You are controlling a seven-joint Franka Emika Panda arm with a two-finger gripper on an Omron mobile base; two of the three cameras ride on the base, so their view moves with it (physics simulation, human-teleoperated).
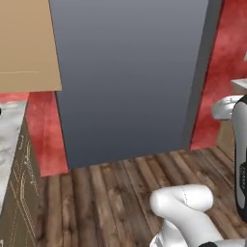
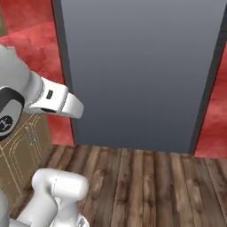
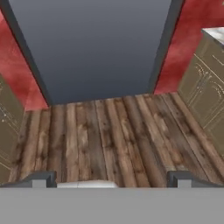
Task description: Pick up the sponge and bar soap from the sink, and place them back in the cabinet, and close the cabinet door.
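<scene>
End effector [image 3: 111, 178] fingers spread apart, aimed down at wooden floor [image 3: 109, 135].

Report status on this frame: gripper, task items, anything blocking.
Gripper open, empty, aimed at the wooden floor. Tall grey doorway dead ahead, red wall and cabinets on both sides. Tan wall cabinet upper left.

Grey tall panel [image 1: 128, 72], red wall [image 1: 46, 130], dark-brown plank floor [image 3: 113, 135], tan cabinet [image 1: 26, 43].
</scene>
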